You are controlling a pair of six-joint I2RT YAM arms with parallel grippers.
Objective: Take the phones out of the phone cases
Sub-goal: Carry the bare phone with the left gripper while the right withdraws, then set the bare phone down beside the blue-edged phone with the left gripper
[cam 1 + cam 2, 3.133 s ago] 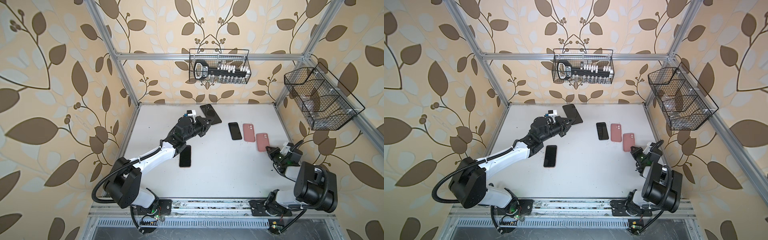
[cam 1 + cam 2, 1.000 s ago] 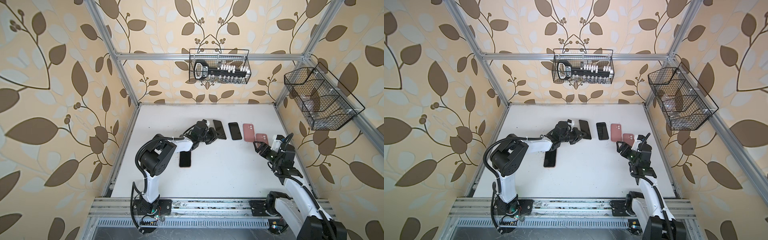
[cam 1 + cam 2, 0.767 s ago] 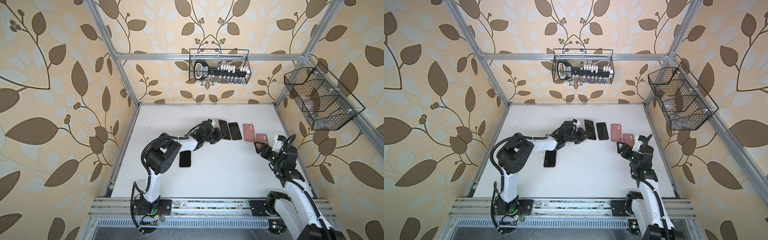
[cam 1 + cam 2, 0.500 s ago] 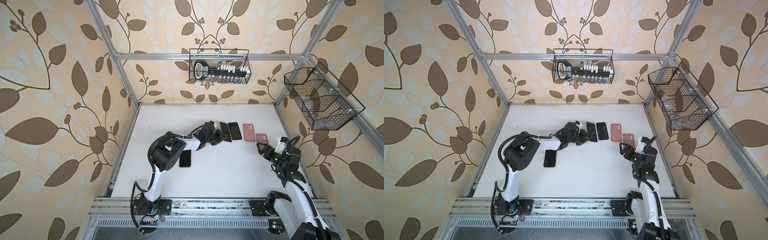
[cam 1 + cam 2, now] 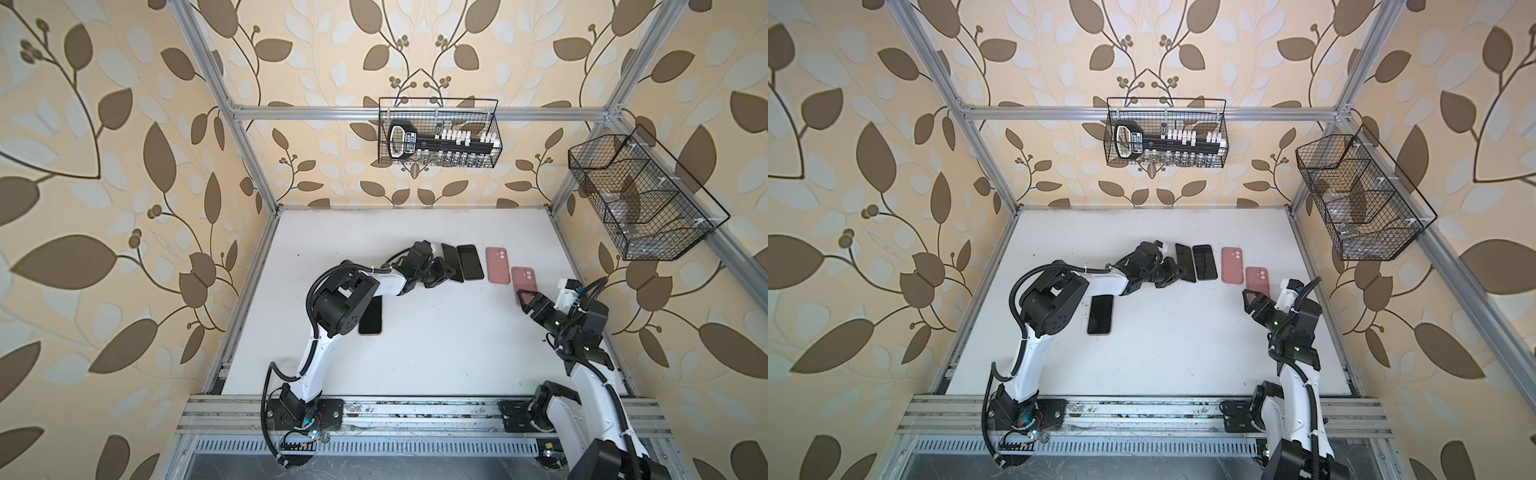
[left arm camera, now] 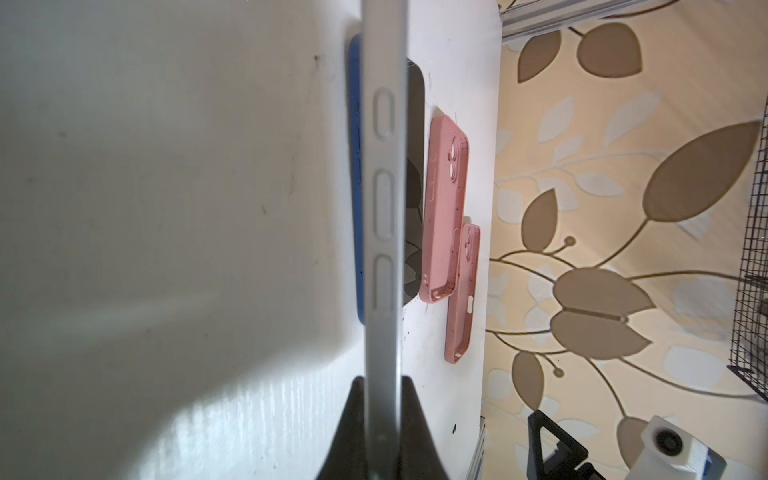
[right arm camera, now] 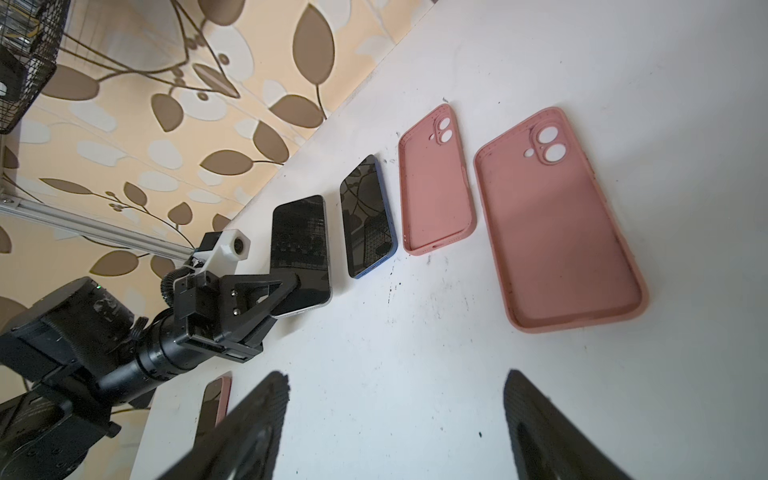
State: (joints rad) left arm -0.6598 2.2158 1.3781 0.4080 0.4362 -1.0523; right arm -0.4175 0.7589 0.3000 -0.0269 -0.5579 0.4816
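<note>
A white counter (image 5: 436,365) is sitting inside a metal frame, with tan leaf wallpaper all around it. A black wire basket (image 5: 438,133) full of small things is hanging on the back wall.

On the left side of the counter, a black-screen phone with a pink rim (image 5: 370,318) (image 5: 1100,314) is lying flat. The left arm's elbow is covering part of it in both top views.

The left tool (image 5: 445,272) (image 5: 1177,272) is reaching toward the middle of the counter. It is squeezing tight on one end of a silver-edged phone with a black screen (image 5: 452,261) (image 7: 301,245). This phone is tipping up on one long side. I cannot tell if it is touching the counter.

Just to its right, a blue-edged phone with a dark screen (image 5: 470,262) (image 7: 368,216) is lying flat, screen up.

Next, two soft pink phone cases are lying open side up with nothing inside them. The farther pink case (image 5: 498,265) (image 7: 436,187) is lying just beside the closer pink case (image 5: 524,280) (image 7: 561,224).

The right tool (image 5: 530,305) (image 7: 395,415) is hanging near the closer pink case. Its jaws are spreading wide and holding nothing.

On the right wall, a second black wire basket (image 5: 640,199) is hanging.
</note>
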